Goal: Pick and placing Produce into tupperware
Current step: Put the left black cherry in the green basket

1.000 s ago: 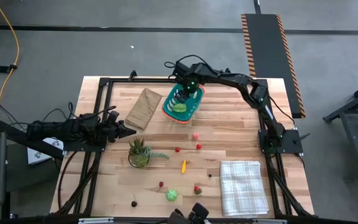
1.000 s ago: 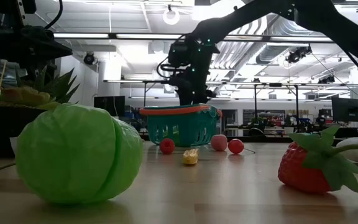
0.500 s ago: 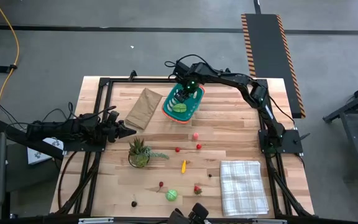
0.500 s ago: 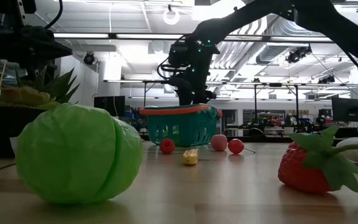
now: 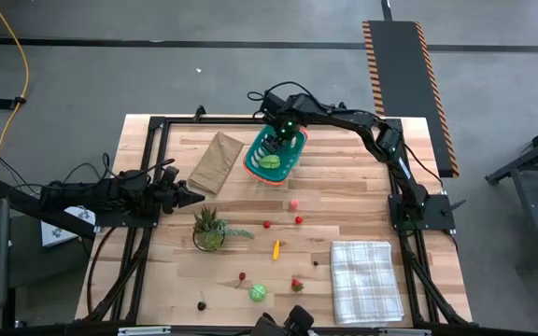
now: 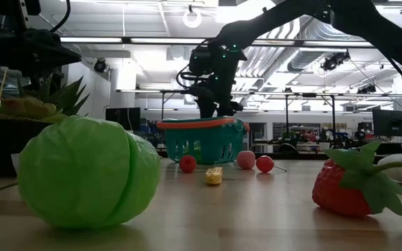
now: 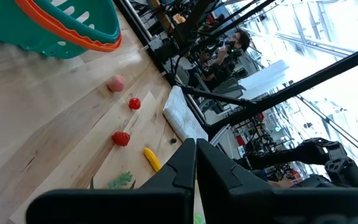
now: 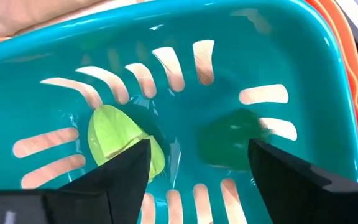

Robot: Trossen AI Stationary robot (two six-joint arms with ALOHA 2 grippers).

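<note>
On the bench (image 5: 344,187), nearest the low camera, a green cabbage (image 6: 82,181) and a strawberry (image 6: 347,185) sit in front. Behind them lie a yellow piece (image 6: 214,176), two red balls and a pink one. Farthest back stands the basket (image 6: 202,138), a brown bag (image 5: 215,161) beside it. The right gripper (image 8: 197,155) hangs inside it, fingers released over two green pieces. The left gripper (image 7: 195,163) waits clenched near the plant (image 5: 209,229).

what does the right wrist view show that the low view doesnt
Only the right wrist view: the basket's inside, with a light green piece and a dark green piece on its slotted floor, between the open right gripper's fingers.

Only the low view: the green cabbage, strawberry and small pieces still on the table.

Both: the teal basket and the right gripper over it.
</note>
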